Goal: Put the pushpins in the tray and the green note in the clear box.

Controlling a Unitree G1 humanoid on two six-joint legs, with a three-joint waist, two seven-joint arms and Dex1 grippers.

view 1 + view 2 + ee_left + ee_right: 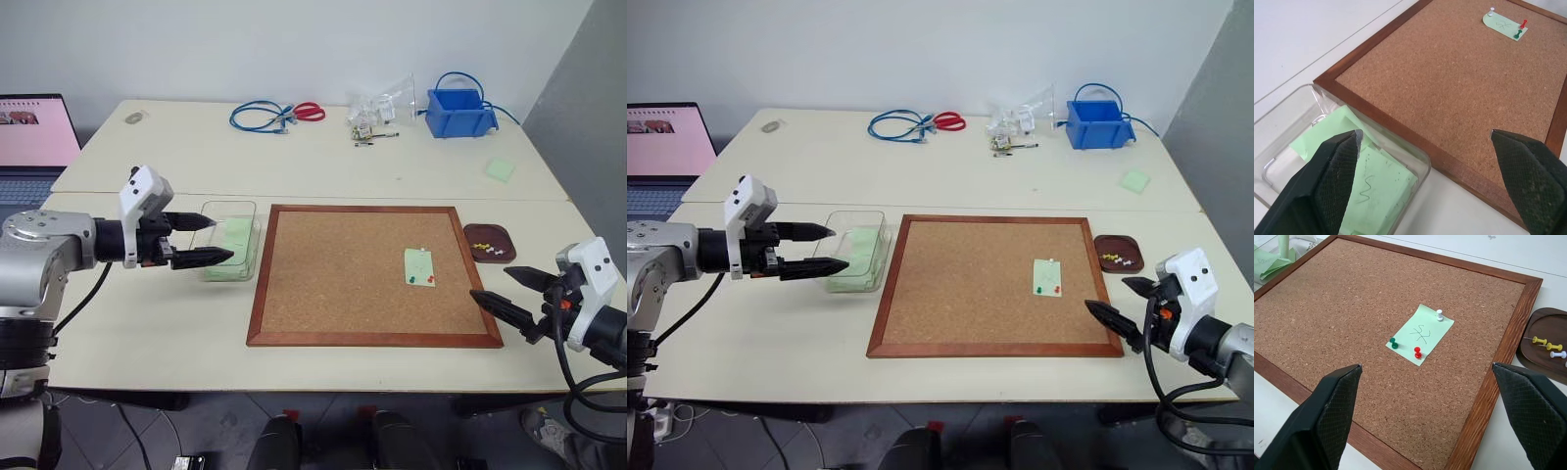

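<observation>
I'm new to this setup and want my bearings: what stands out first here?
The big cork board in the middle of the table, with a green note held to it by a white, a red and a green pushpin. Left of the board sits a clear box already holding green notes; right of it, a dark tray with a few pins. Both grippers, left and right, hover open at either side.

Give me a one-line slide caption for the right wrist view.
Open right claw faces a green note held to the corkboard by three pushpins, tray alongside.
</observation>
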